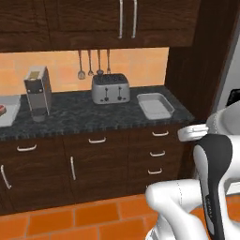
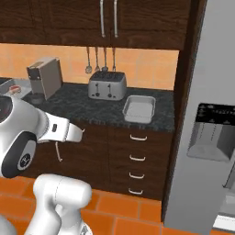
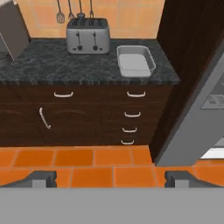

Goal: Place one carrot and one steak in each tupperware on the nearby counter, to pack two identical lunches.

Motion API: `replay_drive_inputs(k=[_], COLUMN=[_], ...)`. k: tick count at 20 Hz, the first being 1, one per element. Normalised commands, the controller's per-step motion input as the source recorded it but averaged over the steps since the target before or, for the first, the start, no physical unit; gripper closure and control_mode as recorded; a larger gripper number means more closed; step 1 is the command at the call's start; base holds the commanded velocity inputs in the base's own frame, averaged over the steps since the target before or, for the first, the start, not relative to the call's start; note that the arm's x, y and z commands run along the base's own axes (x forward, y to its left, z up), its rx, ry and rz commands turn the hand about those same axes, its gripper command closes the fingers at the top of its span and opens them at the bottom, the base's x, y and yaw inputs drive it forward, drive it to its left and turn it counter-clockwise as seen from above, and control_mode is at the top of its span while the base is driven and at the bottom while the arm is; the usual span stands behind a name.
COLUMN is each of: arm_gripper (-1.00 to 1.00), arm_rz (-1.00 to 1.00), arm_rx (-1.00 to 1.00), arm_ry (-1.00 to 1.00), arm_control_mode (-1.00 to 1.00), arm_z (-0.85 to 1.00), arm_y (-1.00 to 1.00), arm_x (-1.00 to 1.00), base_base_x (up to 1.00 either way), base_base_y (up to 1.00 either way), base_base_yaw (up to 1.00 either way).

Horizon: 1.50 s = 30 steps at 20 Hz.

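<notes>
Tupperware [image 3: 135, 61] on counter [image 3: 65, 65], right of toaster [image 3: 87, 35] | pincer [image 3: 112, 178] spread, well short, holding nothing

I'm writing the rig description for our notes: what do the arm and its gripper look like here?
The arm is glossy white with rounded, tube-like links and dark grey to black joint panels. The gripper ends in two small, blocky dark grey fingertips. No cables or markings are legible.

Second tupperware [image 1: 8, 110] cut by edge

Even, diffuse rendered light; no glare.
Wall tiles [image 1: 61, 65] glow brightest; cabinets [image 1: 61, 21] stay dark; edges slightly soft.
</notes>
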Motion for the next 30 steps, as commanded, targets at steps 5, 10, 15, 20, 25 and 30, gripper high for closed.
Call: replay_drive_inputs(k=[5,10,15,20,25,30], arm_gripper=[-1.00,-1.00,-1.00,-1.00,-1.00,-1.00], arm_rz=[0.00,0.00,0.00,0.00,0.00,0.00], arm_rx=[0.00,0.00,0.00,0.00,0.00,0.00], arm_ry=[0.00,0.00,0.00,0.00,0.00,0.00], arm_control_mode=[1.00,1.00,1.00,1.00,1.00,1.00], arm_z=[0.00,0.00,0.00,0.00,0.00,0.00], arm_y=[0.00,0.00,0.00,0.00,0.00,0.00], arm_x=[0.00,0.00,0.00,0.00,0.00,0.00], base_base_x=[-0.12,0.00,0.00,0.10,0.33,0.61], base_base_y=[-1.00,-1.00,-0.99,-0.83,-0.61,-0.18], base_base_yaw=[0.00,0.00,0.00,0.00,0.00,-0.02])
